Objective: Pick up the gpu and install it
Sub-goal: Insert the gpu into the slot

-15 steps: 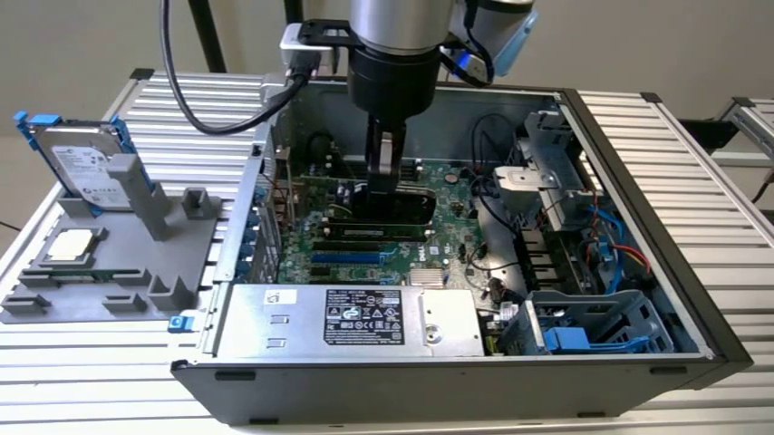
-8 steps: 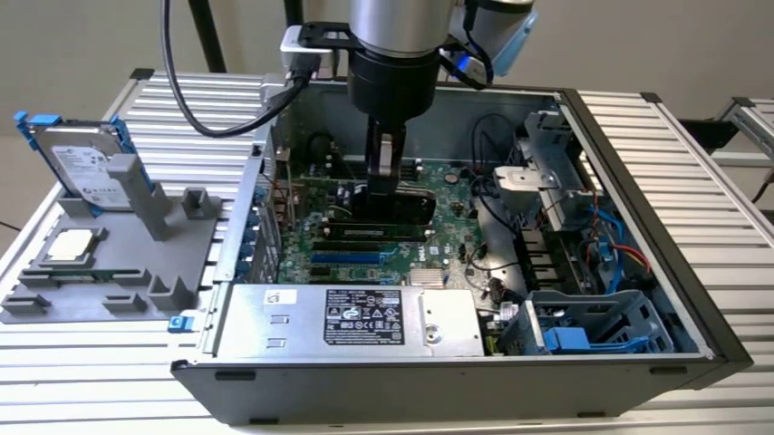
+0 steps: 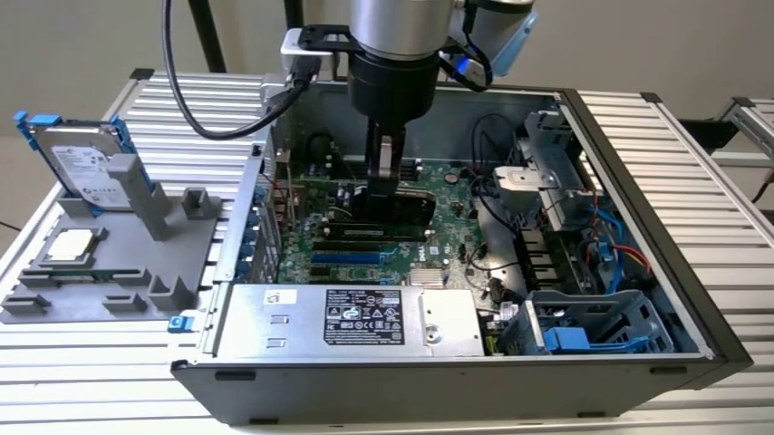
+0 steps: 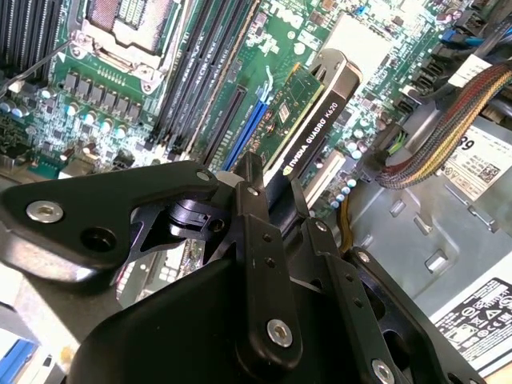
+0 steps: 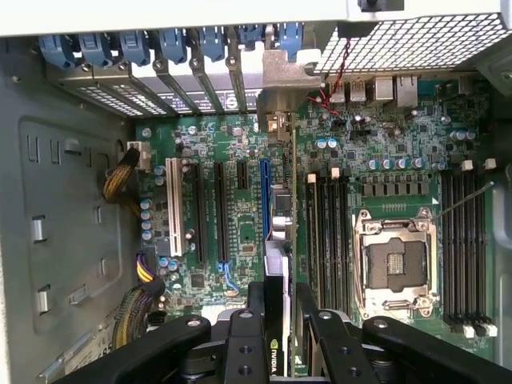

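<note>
Your pincer (image 3: 384, 195) gripped gpu (image 4: 314, 122) on edge, upright inside open computer case (image 3: 629, 163), card low over motherboard (image 5: 240, 144) beside blue slot (image 5: 263, 208).

We see the gpu (image 4: 316, 120) with a glossy black plastic shroud, the matt black metal gripper (image 4: 268, 240), the bare grey metal case (image 3: 629, 145), ribbed aluminium table (image 3: 677, 136).

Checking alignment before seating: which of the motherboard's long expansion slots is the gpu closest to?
The long blue slot: the green gpu card with black cooler stands right beside it; the white slot and black slots lie farther off.
</note>
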`<state>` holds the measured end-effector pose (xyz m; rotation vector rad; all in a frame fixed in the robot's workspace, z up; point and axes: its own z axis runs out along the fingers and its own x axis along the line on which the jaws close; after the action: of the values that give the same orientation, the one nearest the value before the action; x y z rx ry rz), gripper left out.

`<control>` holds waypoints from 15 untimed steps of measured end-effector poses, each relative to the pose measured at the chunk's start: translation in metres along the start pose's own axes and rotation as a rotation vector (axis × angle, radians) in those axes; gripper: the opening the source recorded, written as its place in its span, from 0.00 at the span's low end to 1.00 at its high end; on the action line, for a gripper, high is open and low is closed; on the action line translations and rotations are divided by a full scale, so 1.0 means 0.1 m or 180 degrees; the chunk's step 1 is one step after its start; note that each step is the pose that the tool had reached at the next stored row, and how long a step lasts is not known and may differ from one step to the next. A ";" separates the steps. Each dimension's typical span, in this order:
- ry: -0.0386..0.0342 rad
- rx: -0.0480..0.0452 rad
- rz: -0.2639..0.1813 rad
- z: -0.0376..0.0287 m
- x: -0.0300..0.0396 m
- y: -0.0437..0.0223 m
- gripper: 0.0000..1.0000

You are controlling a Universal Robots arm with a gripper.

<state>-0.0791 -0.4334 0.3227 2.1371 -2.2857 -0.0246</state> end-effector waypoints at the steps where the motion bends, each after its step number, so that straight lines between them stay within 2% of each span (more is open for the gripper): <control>1: 0.0000 0.0000 0.0000 0.002 0.000 0.000 0.00; 3: 0.0000 0.0000 0.0000 0.036 0.000 -0.001 0.00; 15: 0.0000 0.0000 0.0000 0.061 0.000 -0.001 0.00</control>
<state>-0.0791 -0.4334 0.3166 2.1372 -2.2857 -0.0246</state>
